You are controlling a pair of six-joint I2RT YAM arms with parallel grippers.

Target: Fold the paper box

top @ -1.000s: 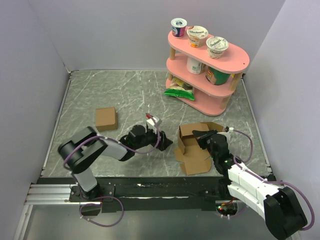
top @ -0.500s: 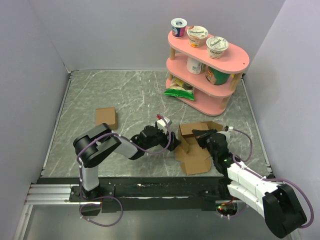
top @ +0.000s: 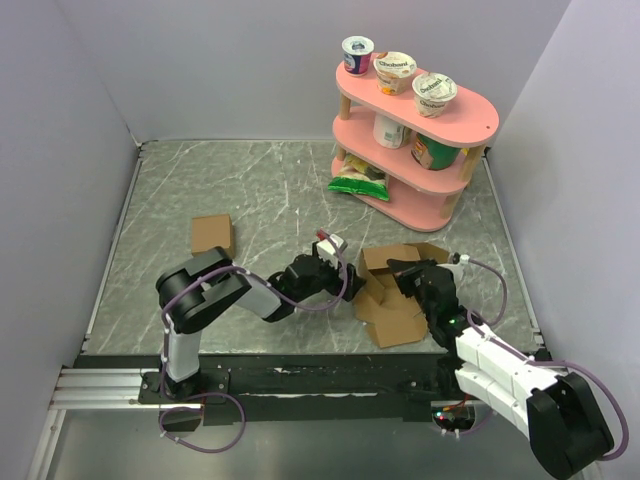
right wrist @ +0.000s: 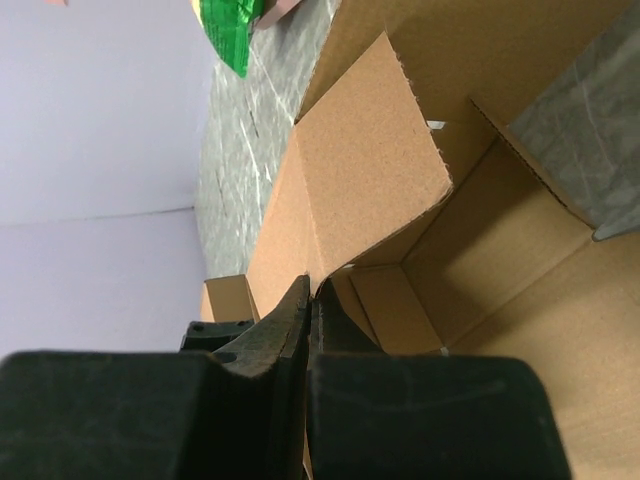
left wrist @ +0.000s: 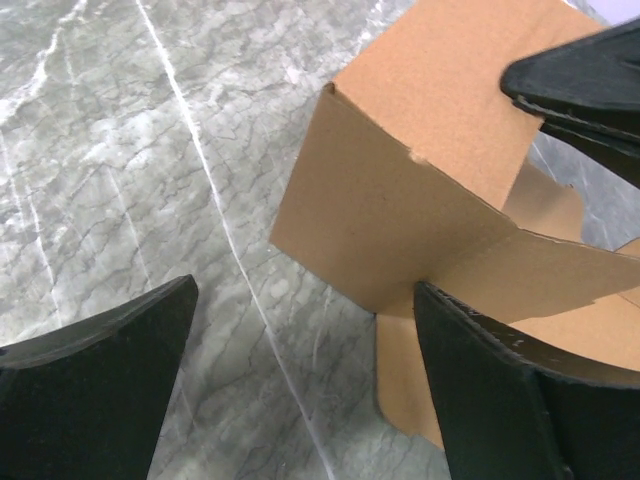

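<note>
The paper box (top: 392,300) sits half-raised on the table (top: 250,200), right of centre and near the front edge. Its far walls are up and its flaps lie splayed toward the arms. The right gripper (top: 400,270) has its jaws pressed together, apparently pinching a wall's top edge, likely to steady the carton. The left gripper (left wrist: 305,290) faces the box's left wall with jaws spread wide, gripping nothing — placed, I judge, to push or catch that panel.

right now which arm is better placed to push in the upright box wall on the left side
Left. The open left gripper directly faces that upright wall of the paper box and is free to push. The right gripper looks shut on a flap, probably steadying the carton.
</note>
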